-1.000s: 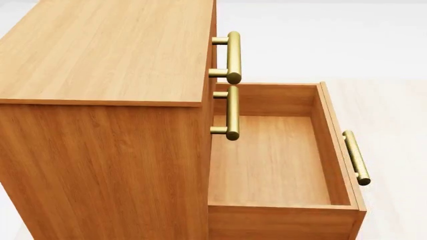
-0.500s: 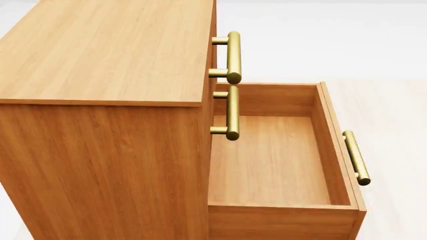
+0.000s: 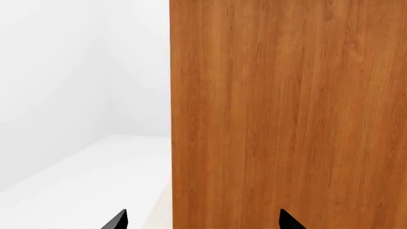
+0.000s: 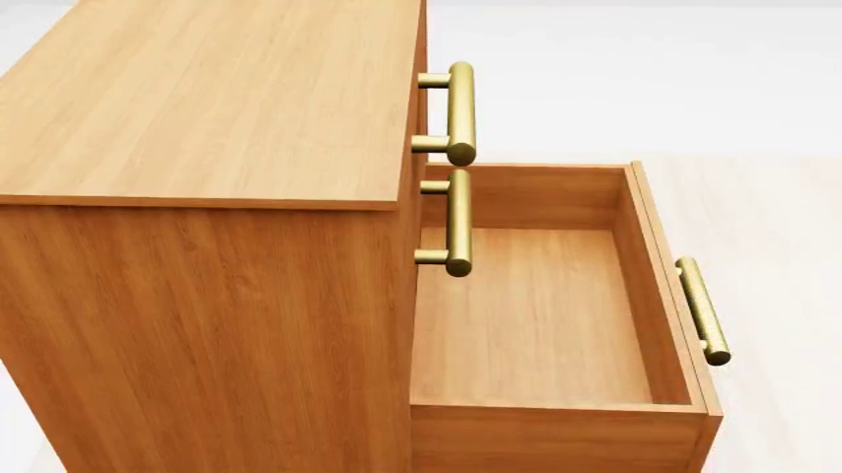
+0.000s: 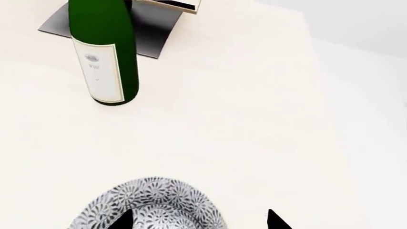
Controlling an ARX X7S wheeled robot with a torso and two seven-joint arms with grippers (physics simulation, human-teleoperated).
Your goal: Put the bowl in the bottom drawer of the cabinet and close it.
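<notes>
The cabinet (image 4: 197,108) fills the left of the head view, and its bottom drawer (image 4: 533,315) is pulled out and holds nothing. The drawer's brass handle (image 4: 701,310) is on its front. Neither gripper shows in the head view. My left gripper (image 3: 203,222) is open, facing a plain wooden panel of the cabinet (image 3: 286,109) at close range. The speckled bowl (image 5: 149,205) sits on a cream surface in the right wrist view. My right gripper (image 5: 198,222) is open just above it, one fingertip (image 5: 121,221) over the bowl's inside and the other beyond its rim.
A tall green bottle (image 5: 105,52) stands upright on the cream surface beyond the bowl. Behind it lie a dark grey patch (image 5: 149,28) and the edge of a pale board (image 5: 175,4). Two shut upper drawers carry brass handles (image 4: 459,113) that jut out over the open drawer.
</notes>
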